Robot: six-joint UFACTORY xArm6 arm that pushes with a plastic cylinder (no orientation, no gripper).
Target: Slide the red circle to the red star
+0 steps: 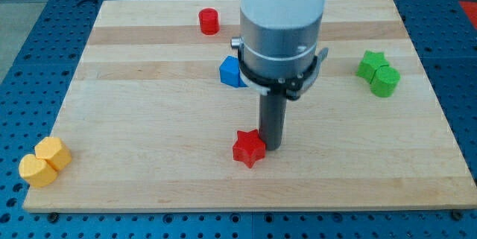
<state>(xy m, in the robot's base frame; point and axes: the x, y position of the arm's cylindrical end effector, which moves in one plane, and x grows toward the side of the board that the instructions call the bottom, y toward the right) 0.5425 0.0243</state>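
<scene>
The tip (271,147) was noted just beside the red star (248,148), on its right and seemingly touching it, so the main risk was judged to be the star being nudged off its spot as the rod was withdrawn, shifting the goal. The red circle (209,21), a short, plain cylinder, was recorded near the board's top, well apart from the star, with the blue block (232,71) roughly between them and liable to be clipped on a straight push. No hand was fitted, only a bare rod.
</scene>
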